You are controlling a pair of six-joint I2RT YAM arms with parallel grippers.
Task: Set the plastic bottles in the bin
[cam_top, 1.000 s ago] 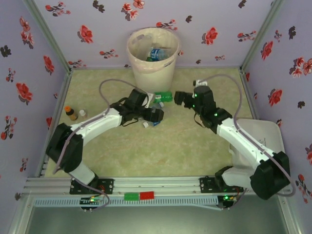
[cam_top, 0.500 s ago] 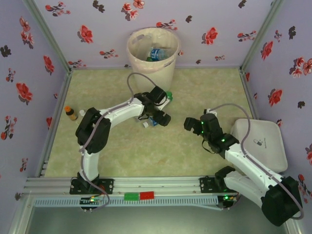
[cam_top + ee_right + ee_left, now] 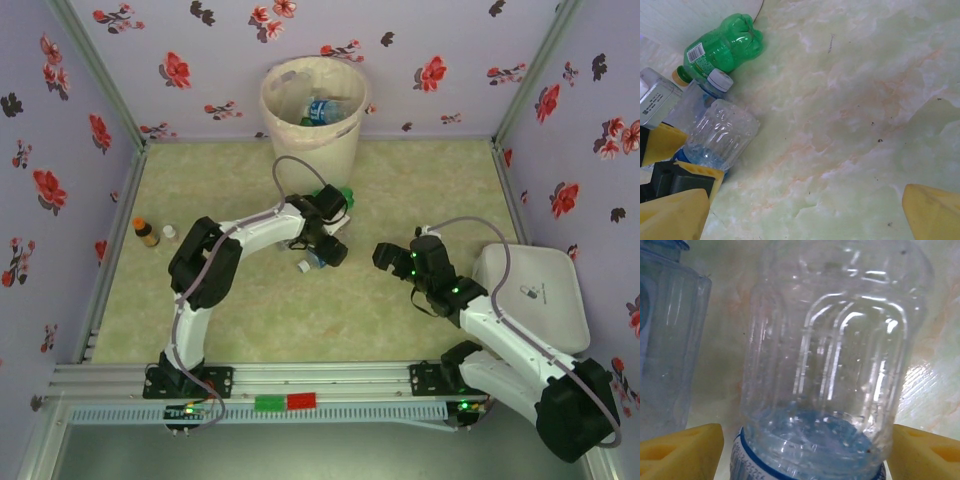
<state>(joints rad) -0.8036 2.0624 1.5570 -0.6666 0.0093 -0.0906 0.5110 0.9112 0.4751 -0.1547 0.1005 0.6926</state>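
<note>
While the left tool [image 3: 802, 452] sits low over the bench [image 3: 420, 180], its two yellow pads [image 3: 682, 447] stand one on each side of a clear bottle [image 3: 830, 355], down at the blue-labelled end. Jaws are spread, not clenched. The right pad looks to be against the bottle wall, and the left pad shows a sliver of gap (so no firm grip seen). The bottle lies on its side on the bench, ribbed body pointing away from the wrist camera.

Just beside it on the left is a second clear bottle [image 3: 665, 345], touching or nearly so; cannot tell which. The right wrist view adds a green bottle [image 3: 722, 47] lying just beyond those two, near the foot of the bin [image 3: 312, 145].

Right tool [image 3: 805, 212]: released, fingers wide apart, nothing between them. It hangs over bare bench to the right of the bottle cluster, not touching it.

The bin stands at the far wall, centre, with the liner over its rim; several bottles [image 3: 322, 110] are already inside. An amber bottle [image 3: 146, 232] stands upright near the left wall, well apart from both tools. A white tray [image 3: 540, 295] lies at the right edge.
</note>
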